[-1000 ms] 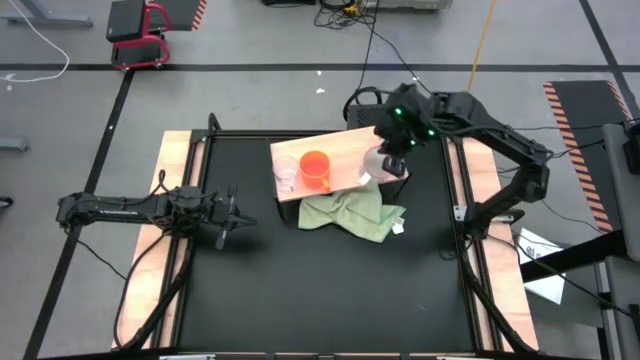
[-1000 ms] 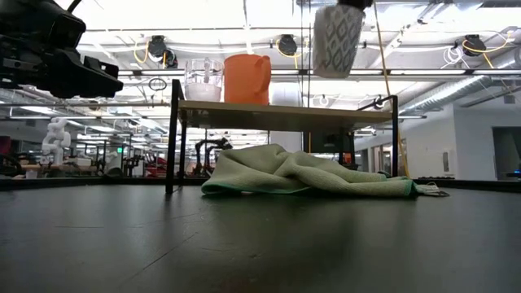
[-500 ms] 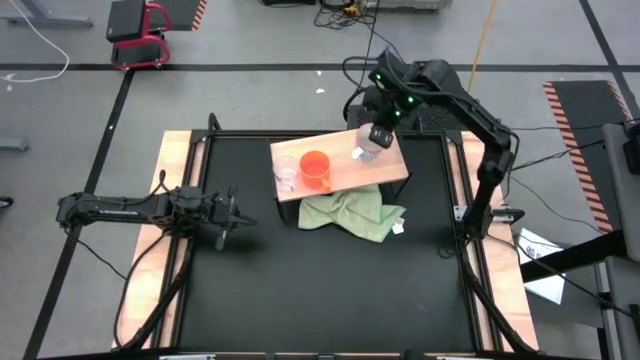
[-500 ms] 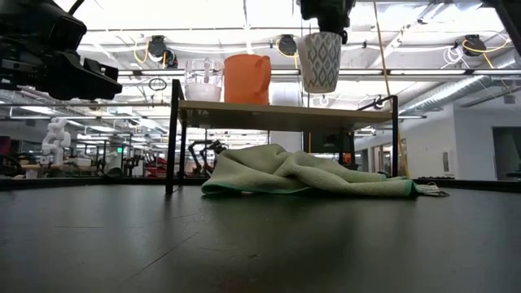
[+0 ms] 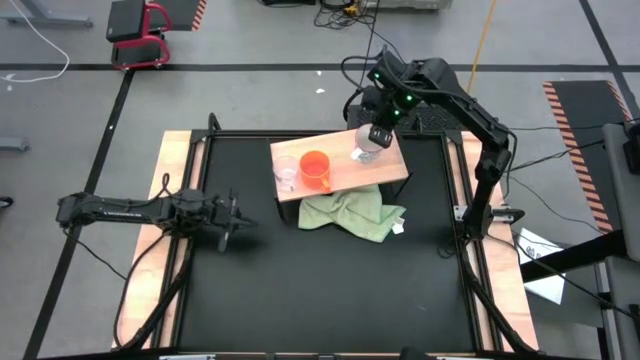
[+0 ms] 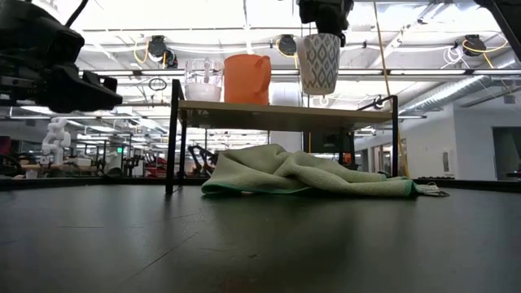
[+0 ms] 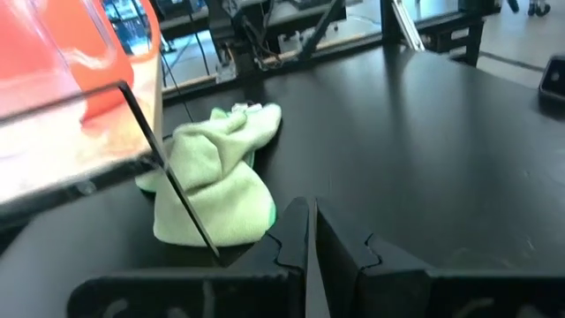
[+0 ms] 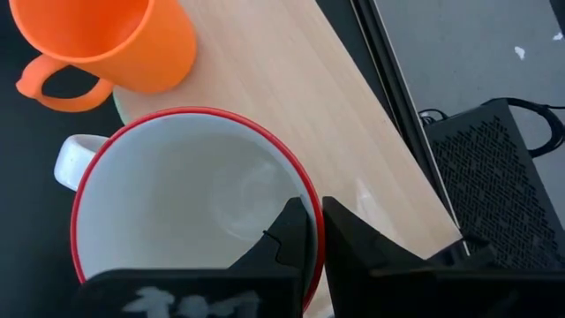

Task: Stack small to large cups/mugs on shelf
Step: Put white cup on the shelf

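Now the shelf [image 5: 335, 158] is the landmark: the white mug [image 6: 318, 63] hangs just above its far-right end, the right gripper [image 8: 314, 231] pinching the red rim. Placing is the step in hand; next, I judge, lower it to the board and release. Orange mug [image 5: 316, 168] stands mid-shelf, glass cup [image 5: 286, 173] beside it. Left gripper [image 7: 311, 237], pressed together, waits well left of the shelf. Low view alone shows the gap under the mug; right wrist view alone shows the rim pinch.
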Motion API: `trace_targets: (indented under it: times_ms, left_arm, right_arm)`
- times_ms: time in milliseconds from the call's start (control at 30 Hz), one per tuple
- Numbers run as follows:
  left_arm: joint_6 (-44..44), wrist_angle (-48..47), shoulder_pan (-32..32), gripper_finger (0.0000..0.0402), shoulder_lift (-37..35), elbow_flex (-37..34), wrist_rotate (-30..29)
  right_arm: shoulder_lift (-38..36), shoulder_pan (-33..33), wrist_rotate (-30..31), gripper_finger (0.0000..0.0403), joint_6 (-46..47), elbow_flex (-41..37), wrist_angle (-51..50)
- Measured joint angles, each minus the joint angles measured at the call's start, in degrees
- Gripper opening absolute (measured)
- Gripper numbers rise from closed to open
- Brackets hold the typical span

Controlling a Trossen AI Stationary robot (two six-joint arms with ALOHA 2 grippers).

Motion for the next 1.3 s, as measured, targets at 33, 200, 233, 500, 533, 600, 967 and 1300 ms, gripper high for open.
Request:
trace_targets:
  times_ms: [33, 200, 233, 500, 533, 600, 967, 1300]
  left_arm:
    - [-0.01, 0.58, 0.00, 0.0026, 0.00, 0.02, 0.00]
    - [0.23, 1.02, 0.00, 0.0026, 0.03, 0.02, 0.00]
    - [0.23, 1.02, 0.00, 0.0026, 0.05, 0.02, 0.00]
    - [0.07, 1.11, 0.00, 0.0026, 0.03, 0.02, 0.00]
    - [0.00, 1.11, 0.02, 0.0026, 0.03, 0.02, 0.00]
    - [-0.01, 1.11, 0.00, 0.0026, 0.03, 0.02, 0.00]
    - [-0.40, 0.95, 0.00, 0.0026, 0.03, 0.02, 0.00]
    - [-0.40, 0.65, 0.02, 0.0026, 0.03, 0.02, 0.00]
  right_arm:
    - [0.00, -0.02, 0.00, 0.0010, 0.00, 0.00, 0.00]
    - [0.00, -0.02, -0.96, 0.0010, -0.12, 0.00, 0.28]
    - [0.00, -0.02, -1.37, 0.0010, -0.23, 0.00, 0.67]
    - [0.24, 0.15, -1.42, 0.0010, -0.52, -1.31, 1.86]
    - [0.33, 0.15, -1.40, 0.0010, -0.62, -2.00, 2.15]
    - [0.33, 0.15, -1.44, 0.0010, -0.70, -3.52, 3.19]
    - [0.39, 0.18, -1.33, 0.0010, -0.72, -8.69, 6.83]
    - [0.39, 0.98, -1.01, 0.0010, -4.67, -9.25, 7.80]
